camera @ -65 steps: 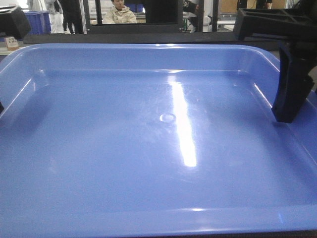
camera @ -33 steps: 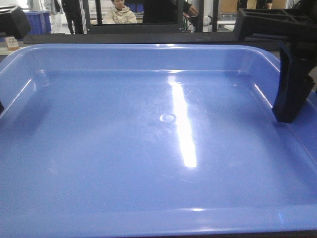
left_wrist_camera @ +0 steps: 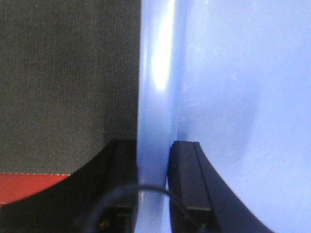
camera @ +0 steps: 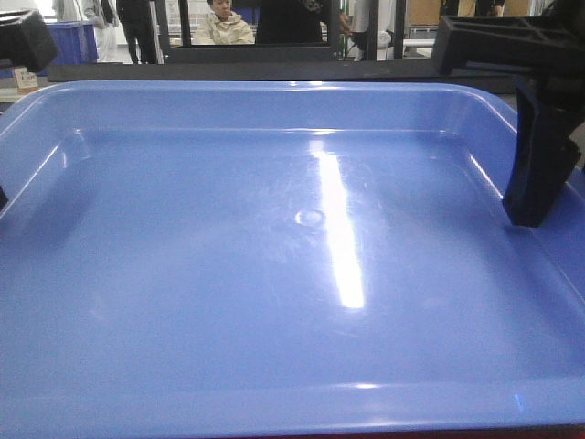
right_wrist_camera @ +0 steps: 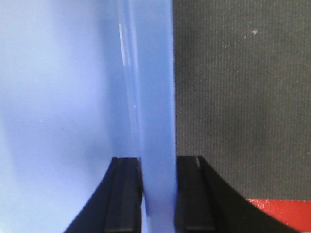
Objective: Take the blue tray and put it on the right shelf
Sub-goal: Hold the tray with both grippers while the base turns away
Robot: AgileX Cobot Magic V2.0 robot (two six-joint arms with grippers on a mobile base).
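Here, the blue tray (camera: 302, 274) fills the front view, its glossy floor crossed by one bright streak of reflected light. The left gripper (left_wrist_camera: 154, 184) is clamped on the tray's left rim, with one finger inside the wall and one outside. The right gripper (right_wrist_camera: 158, 194) pinches the right rim in the same way. Beside both rims lies a dark woven surface (right_wrist_camera: 243, 97) edged by a red strip (right_wrist_camera: 282, 213). Whether the tray rests on it or hangs above it cannot be told. Beyond the far wall appear a seated person (camera: 222, 23) and dark-blue bins (camera: 69, 37).
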